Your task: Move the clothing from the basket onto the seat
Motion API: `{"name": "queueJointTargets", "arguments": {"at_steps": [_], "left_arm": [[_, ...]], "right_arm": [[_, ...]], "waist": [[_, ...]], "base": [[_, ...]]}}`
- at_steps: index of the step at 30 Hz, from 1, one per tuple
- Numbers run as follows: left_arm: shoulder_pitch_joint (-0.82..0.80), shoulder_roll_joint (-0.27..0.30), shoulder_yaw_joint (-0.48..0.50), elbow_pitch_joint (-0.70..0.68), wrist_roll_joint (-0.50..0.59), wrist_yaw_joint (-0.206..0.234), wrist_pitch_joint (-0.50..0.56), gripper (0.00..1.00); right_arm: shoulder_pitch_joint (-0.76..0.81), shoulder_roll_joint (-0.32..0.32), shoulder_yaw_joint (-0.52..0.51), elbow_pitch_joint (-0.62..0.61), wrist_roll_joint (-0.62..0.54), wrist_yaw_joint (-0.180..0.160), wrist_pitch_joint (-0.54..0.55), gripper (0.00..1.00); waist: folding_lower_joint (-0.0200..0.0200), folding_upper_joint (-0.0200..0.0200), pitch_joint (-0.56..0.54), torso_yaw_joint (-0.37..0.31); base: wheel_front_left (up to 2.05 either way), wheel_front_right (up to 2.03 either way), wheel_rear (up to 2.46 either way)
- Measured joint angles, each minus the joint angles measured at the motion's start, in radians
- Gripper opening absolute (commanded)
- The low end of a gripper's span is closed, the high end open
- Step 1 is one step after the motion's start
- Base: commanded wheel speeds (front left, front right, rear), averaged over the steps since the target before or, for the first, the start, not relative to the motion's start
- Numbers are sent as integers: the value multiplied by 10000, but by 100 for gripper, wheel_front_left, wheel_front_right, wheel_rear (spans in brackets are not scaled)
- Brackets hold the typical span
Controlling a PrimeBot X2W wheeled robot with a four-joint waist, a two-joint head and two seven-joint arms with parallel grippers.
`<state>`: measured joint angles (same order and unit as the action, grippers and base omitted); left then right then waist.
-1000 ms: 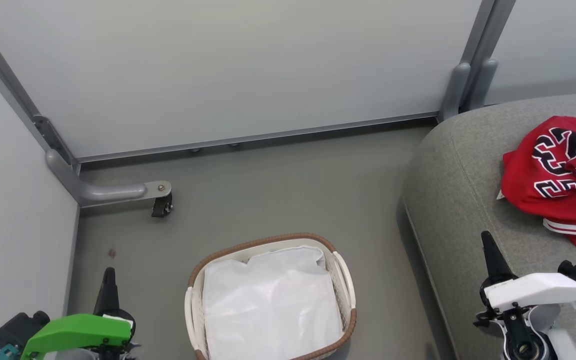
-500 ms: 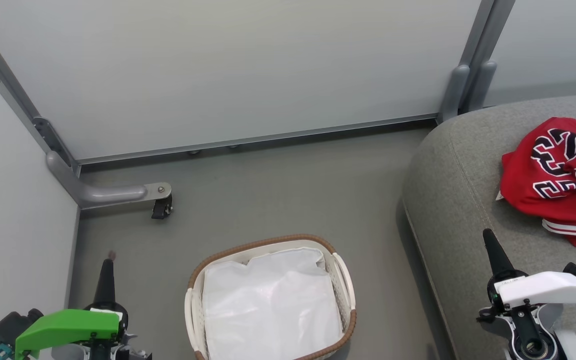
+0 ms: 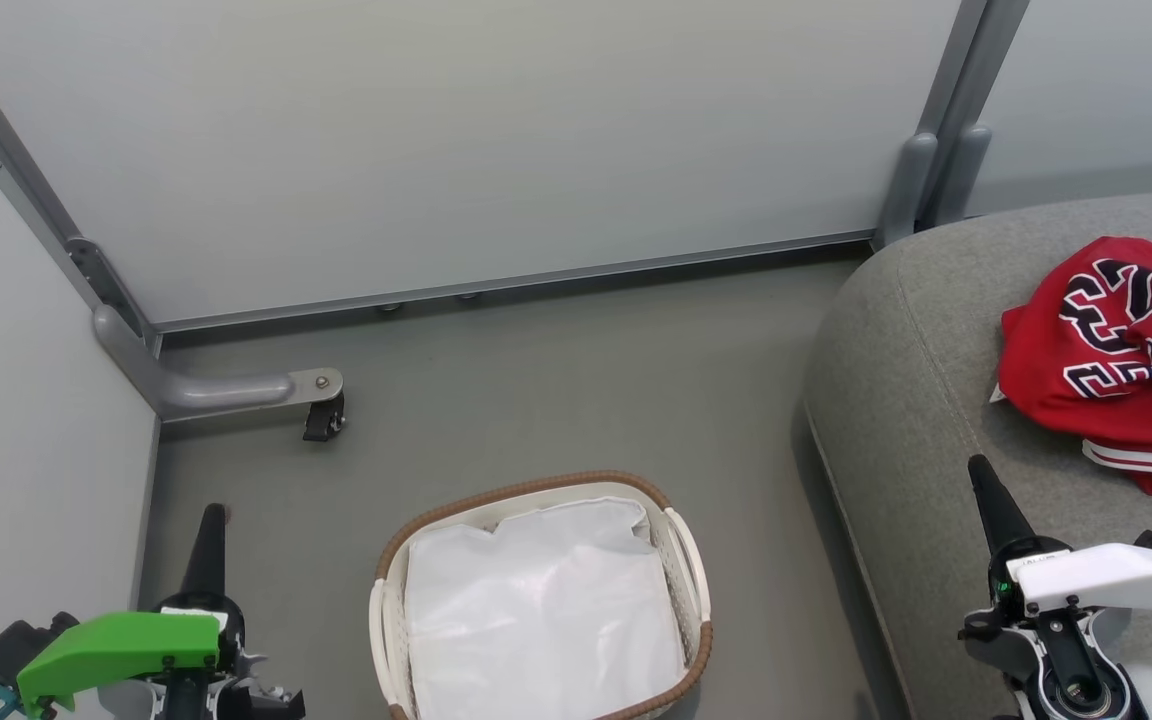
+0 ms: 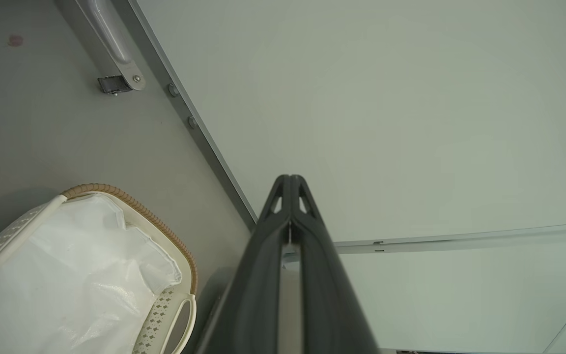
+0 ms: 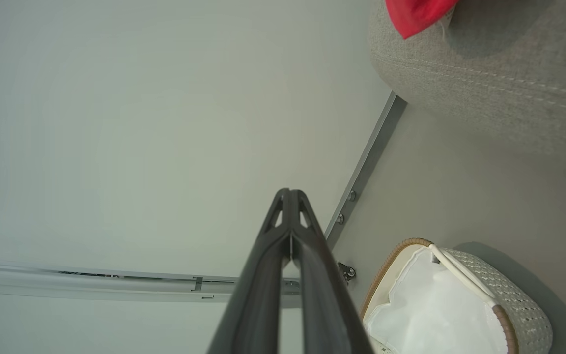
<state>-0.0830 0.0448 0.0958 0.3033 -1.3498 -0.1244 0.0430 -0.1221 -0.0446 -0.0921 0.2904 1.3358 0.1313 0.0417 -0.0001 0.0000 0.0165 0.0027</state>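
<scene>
clothing: red clothing (image 3: 1111, 380) heaped on the seat (image 3: 916, 420)
basket: in the basket (image 3: 526, 484) we see a white liner (image 3: 541, 610)
jaws: left gripper (image 3: 212, 520) and right gripper (image 3: 981, 475) both pressed together, holding nothing
risk: we'd guess grabbing the liner by mistake — it isn't clothing

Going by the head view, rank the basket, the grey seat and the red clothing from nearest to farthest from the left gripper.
Measured from the left gripper, at the lower left:
1. basket, just to its right at the bottom centre.
2. seat, further right, beyond the basket.
3. clothing, lying on the seat at the far right edge.
</scene>
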Motion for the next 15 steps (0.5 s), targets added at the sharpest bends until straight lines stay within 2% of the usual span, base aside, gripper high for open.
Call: {"name": "queueJointTargets", "arguments": {"at_steps": [15], "left_arm": [[-105, 8, 67, -238, -1101, -27, 309, 0]], "right_arm": [[37, -10, -92, -199, 1170, -2, 299, 0]], "waist": [[0, 0, -53, -11]], "base": [[0, 0, 0]]}}
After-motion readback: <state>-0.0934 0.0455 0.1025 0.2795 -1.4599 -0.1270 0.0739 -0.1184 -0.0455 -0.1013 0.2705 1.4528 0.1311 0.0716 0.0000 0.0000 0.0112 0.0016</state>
